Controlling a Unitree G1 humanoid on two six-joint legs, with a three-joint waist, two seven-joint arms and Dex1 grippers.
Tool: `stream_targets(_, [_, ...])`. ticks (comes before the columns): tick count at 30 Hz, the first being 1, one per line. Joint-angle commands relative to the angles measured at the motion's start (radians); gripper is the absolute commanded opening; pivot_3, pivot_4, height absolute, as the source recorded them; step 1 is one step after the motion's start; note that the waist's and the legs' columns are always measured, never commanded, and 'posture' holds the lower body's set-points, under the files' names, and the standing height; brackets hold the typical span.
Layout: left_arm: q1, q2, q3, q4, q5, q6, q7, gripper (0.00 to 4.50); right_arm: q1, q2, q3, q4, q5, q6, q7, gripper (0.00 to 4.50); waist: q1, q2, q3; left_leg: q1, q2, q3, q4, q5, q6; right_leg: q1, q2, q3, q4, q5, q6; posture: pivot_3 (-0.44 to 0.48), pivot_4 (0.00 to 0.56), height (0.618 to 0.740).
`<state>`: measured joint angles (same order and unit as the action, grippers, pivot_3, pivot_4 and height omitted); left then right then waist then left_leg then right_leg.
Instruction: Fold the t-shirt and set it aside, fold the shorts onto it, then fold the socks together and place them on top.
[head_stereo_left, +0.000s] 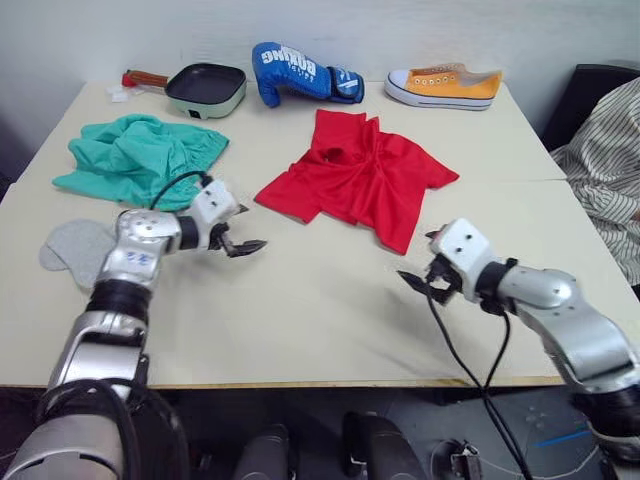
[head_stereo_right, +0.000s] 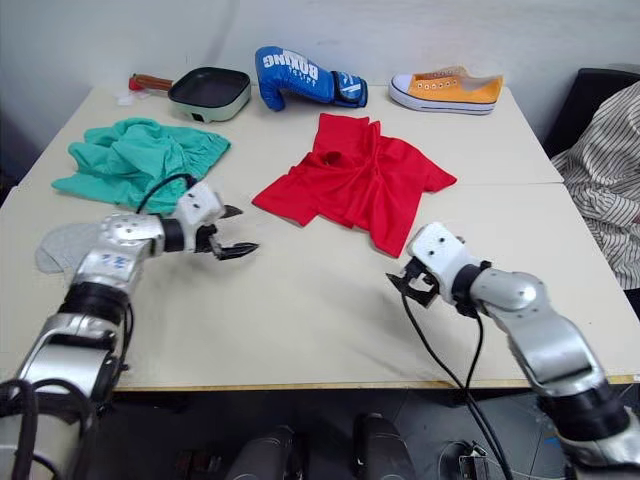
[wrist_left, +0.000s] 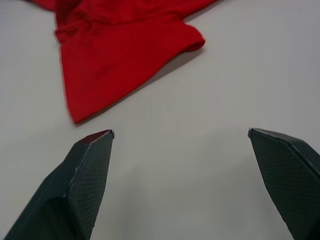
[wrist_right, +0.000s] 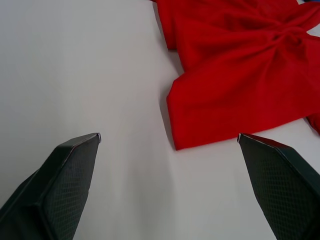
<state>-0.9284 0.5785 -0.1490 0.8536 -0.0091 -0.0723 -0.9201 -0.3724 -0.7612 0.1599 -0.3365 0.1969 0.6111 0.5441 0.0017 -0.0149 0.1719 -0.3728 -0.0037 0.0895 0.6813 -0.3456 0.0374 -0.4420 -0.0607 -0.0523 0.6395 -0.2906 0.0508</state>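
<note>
One red t-shirt (head_stereo_left: 355, 175) lies crumpled mid-surface, one pair of teal shorts (head_stereo_left: 138, 155) bunched far left, grey socks (head_stereo_left: 75, 250) at the left edge, count unclear. Left gripper (head_stereo_left: 240, 240) hangs released over bare surface (head_stereo_left: 300, 310), the shirt's near sleeve just ahead of it. Right gripper (head_stereo_left: 418, 282) is also spread wide, empty, near the shirt's front hem corner. Neither touches cloth.

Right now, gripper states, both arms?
Left gripper: open, empty, above the table.
Right gripper: open, empty, near the t-shirt.
</note>
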Motion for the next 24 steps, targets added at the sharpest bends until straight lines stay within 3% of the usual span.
stream_targets(1, [-0.106,-0.054,-0.039,0.173,0.082,-0.146,0.026,4.50,-0.073,0.047,0.049,0.084,-0.087,-0.043,-0.018,4.47,0.000,0.000,0.000,-0.003,0.000,0.001,0.002,0.000,0.000,-0.003,0.000,0.000,0.003,0.000,0.000,0.000,0.150,0.740])
stream_targets(9, [-0.254,-0.186,-0.059,0.402,0.185,-0.204,0.172,4.50,-0.187,0.158,0.108,0.349,-0.210,-0.147,-0.027,4.47,-0.003,-0.001,0.001,-0.002,0.000,0.002,0.003,0.000,0.001,-0.003,-0.001,0.000,0.005,0.001,0.001,0.000,0.150,0.740])
stream_targets(15, [-0.301,-0.230,-0.040,0.463,0.210,-0.149,0.261,4.50,-0.232,0.225,0.091,0.488,-0.235,-0.202,-0.024,2.46,-0.005,-0.001,0.001,-0.002,0.000,0.002,0.004,0.000,0.001,-0.003,-0.001,0.000,0.006,0.001,0.001,0.000,0.150,0.740])
stream_targets(18, [-0.307,-0.237,-0.020,0.474,0.204,-0.120,0.262,3.93,-0.242,0.235,0.087,0.528,-0.246,-0.220,-0.022,1.40,-0.006,-0.001,0.000,-0.001,0.000,0.003,0.004,0.000,0.001,-0.003,-0.001,0.001,0.007,0.001,0.001,0.000,0.150,0.740])
stream_targets(22, [-0.307,-0.240,0.006,0.476,0.198,-0.095,0.246,2.61,-0.245,0.231,0.080,0.539,-0.252,-0.232,-0.014,0.00,-0.004,-0.001,0.000,-0.001,0.000,0.002,0.005,0.000,0.001,-0.003,-0.001,0.001,0.007,0.001,0.001,0.000,0.150,0.740])
stream_targets(24, [-0.307,-0.239,0.020,0.476,0.193,-0.083,0.230,2.00,-0.240,0.223,0.072,0.531,-0.252,-0.234,-0.007,0.00,-0.004,-0.001,0.000,-0.001,0.000,0.003,0.005,0.000,0.001,-0.003,-0.001,0.001,0.007,0.001,0.001,0.000,0.150,0.740])
